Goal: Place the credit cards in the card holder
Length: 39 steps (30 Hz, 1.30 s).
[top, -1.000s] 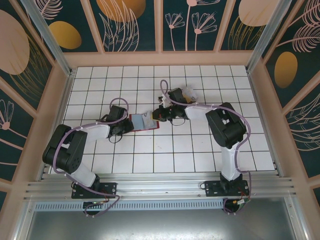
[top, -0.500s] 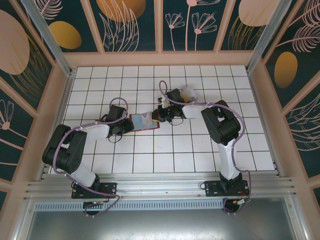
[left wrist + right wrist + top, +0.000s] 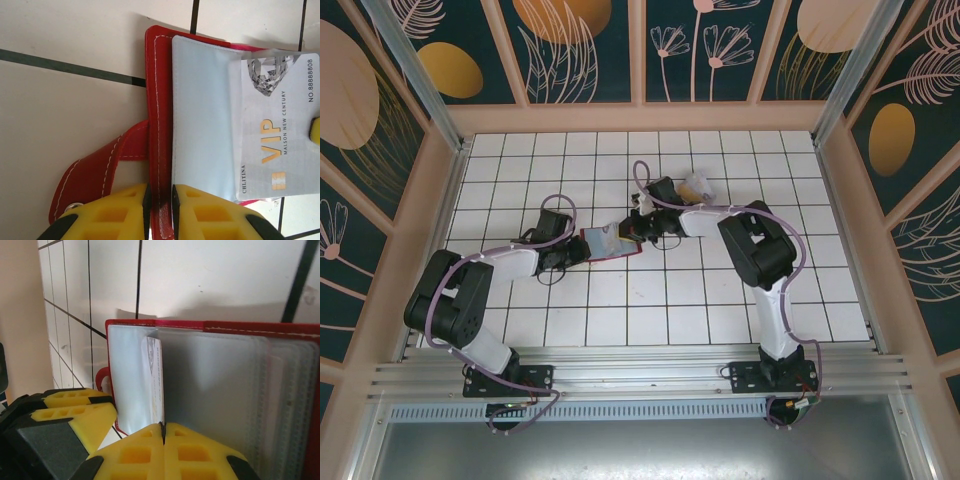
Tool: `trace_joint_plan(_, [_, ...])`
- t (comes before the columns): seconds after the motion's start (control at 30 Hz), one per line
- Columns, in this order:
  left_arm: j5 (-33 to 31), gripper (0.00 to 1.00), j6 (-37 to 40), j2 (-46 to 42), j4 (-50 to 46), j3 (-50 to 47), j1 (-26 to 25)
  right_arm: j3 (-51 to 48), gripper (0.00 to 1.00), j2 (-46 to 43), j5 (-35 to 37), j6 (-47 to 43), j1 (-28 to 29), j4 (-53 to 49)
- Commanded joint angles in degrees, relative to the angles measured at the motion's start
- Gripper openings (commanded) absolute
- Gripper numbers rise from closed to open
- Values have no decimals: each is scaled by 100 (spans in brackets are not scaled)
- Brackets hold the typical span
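The red card holder [image 3: 606, 243] lies open mid-table, its clear pale sleeves showing. My left gripper [image 3: 160, 205] is part open around the holder's red edge [image 3: 159, 150], beside the snap tab [image 3: 95, 175]. A silver card printed VIP [image 3: 277, 145] has its left part inside a clear sleeve. My right gripper [image 3: 163, 432] is shut on that card's near edge [image 3: 156, 380], which stands edge-on among the sleeves [image 3: 215, 390]. Seen from above, the right gripper [image 3: 638, 228] sits at the holder's right end and the left gripper [image 3: 576, 250] at its left end.
A clear plastic box [image 3: 698, 185] rests behind the right arm's wrist. The left gripper's yellow fingers [image 3: 75, 415] appear at lower left of the right wrist view. Wooden walls frame the white tiled table [image 3: 650, 300].
The right gripper has moved a little to the left, pushing the card further over the holder. The left gripper has held its place on the holder.
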Motion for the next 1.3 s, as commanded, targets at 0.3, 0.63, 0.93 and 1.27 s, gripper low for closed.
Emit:
trace_joint_plan(0.3, [273,22,-147,121,458,-54,-192,367,0,134,944,-176,492,-371])
trace_joint_plan(0.63, [264,22,-123,219,466,42,-229,1088,0,371,1646,-857,926,-1452])
trace_joint_plan(0.93, [169,24,-49,126,272,208,-224,1177,5,408,1978,-1241,1045,-1973])
trace_joint_plan(1.27, [-489,38,64,-643,-880,616,-221,1162,20,-224,2227,-1385,757,-2053])
